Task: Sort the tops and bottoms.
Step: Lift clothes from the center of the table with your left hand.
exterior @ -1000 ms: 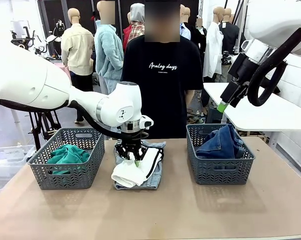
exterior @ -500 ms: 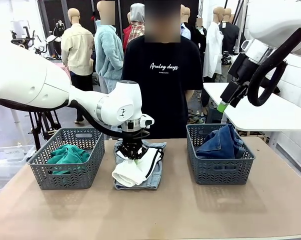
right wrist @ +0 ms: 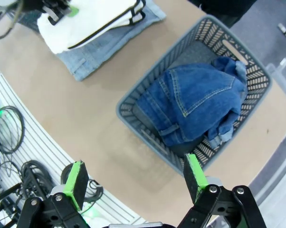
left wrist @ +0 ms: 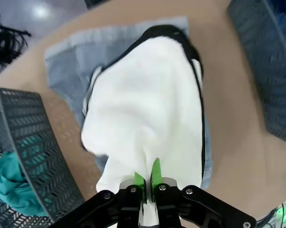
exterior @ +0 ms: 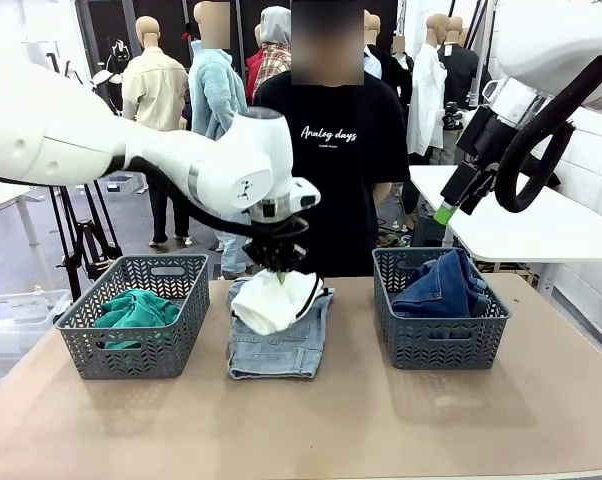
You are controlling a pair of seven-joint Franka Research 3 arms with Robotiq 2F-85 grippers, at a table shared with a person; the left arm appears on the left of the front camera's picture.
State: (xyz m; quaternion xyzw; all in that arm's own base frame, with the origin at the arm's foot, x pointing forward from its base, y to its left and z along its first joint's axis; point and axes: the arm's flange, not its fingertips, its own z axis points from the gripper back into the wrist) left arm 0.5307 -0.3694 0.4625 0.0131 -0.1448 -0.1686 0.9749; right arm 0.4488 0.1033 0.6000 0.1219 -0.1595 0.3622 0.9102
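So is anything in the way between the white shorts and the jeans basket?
Nothing on the table is. The left gripper holds the white shorts up, with bare table across to the basket. The open right gripper hangs high over it.

Two glossy white robot arms with smooth, rounded shells. The left arm [exterior: 101,140] has a grey band around its wrist joint and a small black mark on the white casing. The right arm [exterior: 571,35] carries a thick black hose [exterior: 571,97] that loops beside it. The left gripper [left wrist: 147,176] and right gripper [right wrist: 136,180] are black with bright green pads and silver screws at the knuckles. The person [exterior: 331,210] wears a black short-sleeved T-shirt [exterior: 326,165] with white "Analog days" lettering.
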